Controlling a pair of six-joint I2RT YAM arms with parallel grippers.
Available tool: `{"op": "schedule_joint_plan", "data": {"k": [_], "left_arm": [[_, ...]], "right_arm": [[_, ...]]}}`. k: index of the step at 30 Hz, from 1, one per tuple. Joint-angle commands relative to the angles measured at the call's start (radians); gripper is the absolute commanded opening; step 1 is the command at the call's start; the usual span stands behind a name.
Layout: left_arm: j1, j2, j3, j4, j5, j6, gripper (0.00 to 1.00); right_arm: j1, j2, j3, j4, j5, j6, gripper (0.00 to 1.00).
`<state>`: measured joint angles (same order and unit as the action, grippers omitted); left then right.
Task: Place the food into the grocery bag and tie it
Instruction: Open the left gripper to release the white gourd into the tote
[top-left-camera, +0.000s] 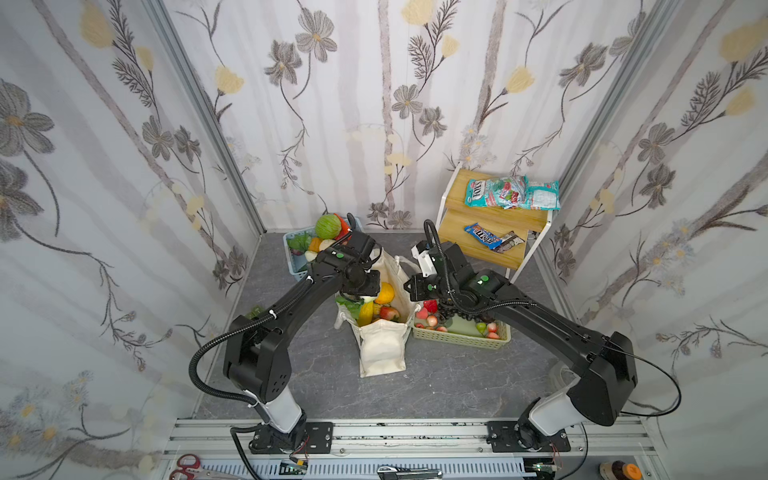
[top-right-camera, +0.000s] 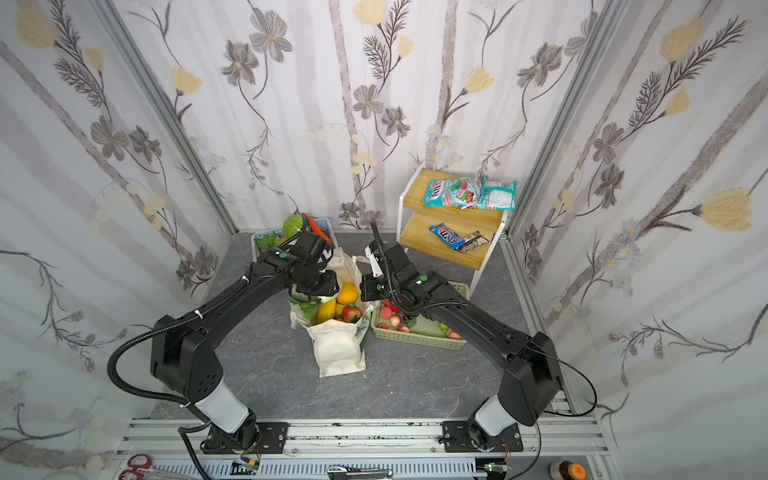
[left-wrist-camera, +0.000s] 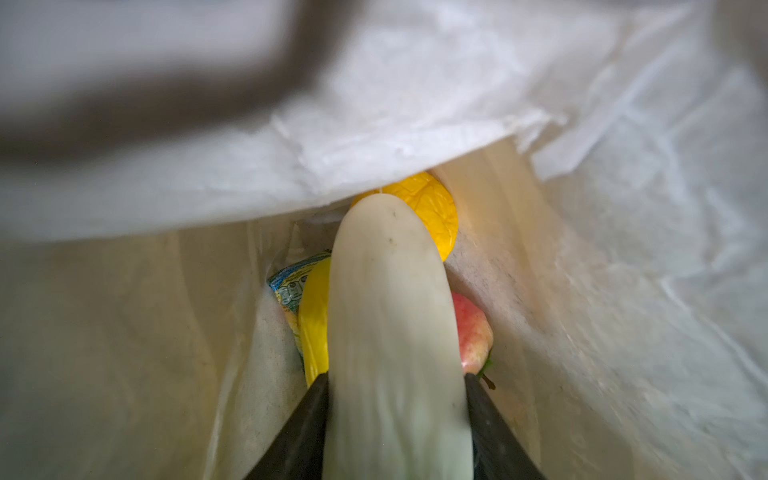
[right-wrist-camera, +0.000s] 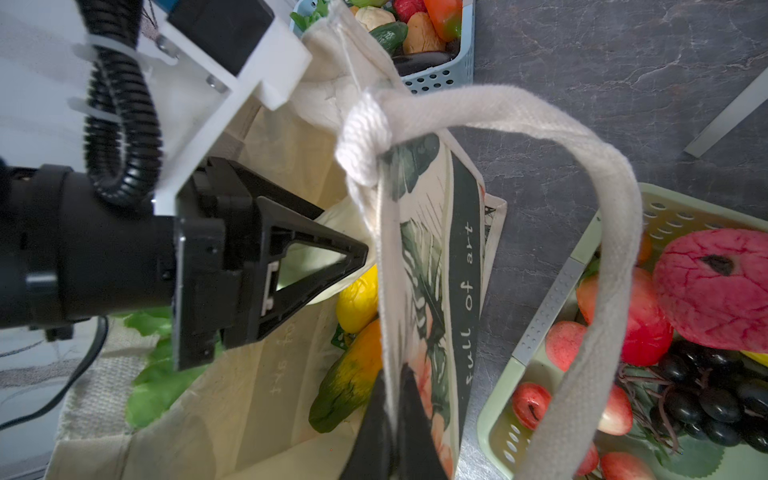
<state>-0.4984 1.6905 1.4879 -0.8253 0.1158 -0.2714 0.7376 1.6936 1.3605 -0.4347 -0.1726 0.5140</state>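
Jaws of the left gripper (left-wrist-camera: 395, 380) clasp the pale vegetable (left-wrist-camera: 386, 291), smooth, light and, though blurred, probably slippery, inside the grocery bag (right-wrist-camera: 432, 257); the right gripper (right-wrist-camera: 392, 386) pinches its limp canvas rim.

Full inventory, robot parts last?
grocery bag: 1, cream, floor centre
pale vegetable: 1, white-green, held in bag mouth
orange: 1, orange, in bag
yellow fruit: 1, yellow, in bag
red fruit: 1, red, in bag
snack packet: 1, green-yellow, in bag
blue basket: 1, blue, behind bag
green basket: 1, pale green, beside bag
shelf: 1, wood, back right
sweet packets: several, teal, top tier
chocolate packets: 2, blue and brown, lower tier
scissors: 1, red handles, front rail
left end effector: black, shut on pale vegetable
right end effector: black, shut on grocery bag rim
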Motion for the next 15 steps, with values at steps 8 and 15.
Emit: {"op": "schedule_joint_plan", "data": {"k": [8, 15], "left_arm": [[-0.053, 0.073, -0.007, 0.029, -0.117, -0.071, 0.44], [-0.063, 0.077, -0.063, 0.049, -0.122, -0.089, 0.52]], "right_arm": [[0.010, -0.004, -0.001, 0.080, 0.002, 0.000, 0.00], [0.010, 0.002, -0.005, 0.082, 0.006, 0.003, 0.00]]}}
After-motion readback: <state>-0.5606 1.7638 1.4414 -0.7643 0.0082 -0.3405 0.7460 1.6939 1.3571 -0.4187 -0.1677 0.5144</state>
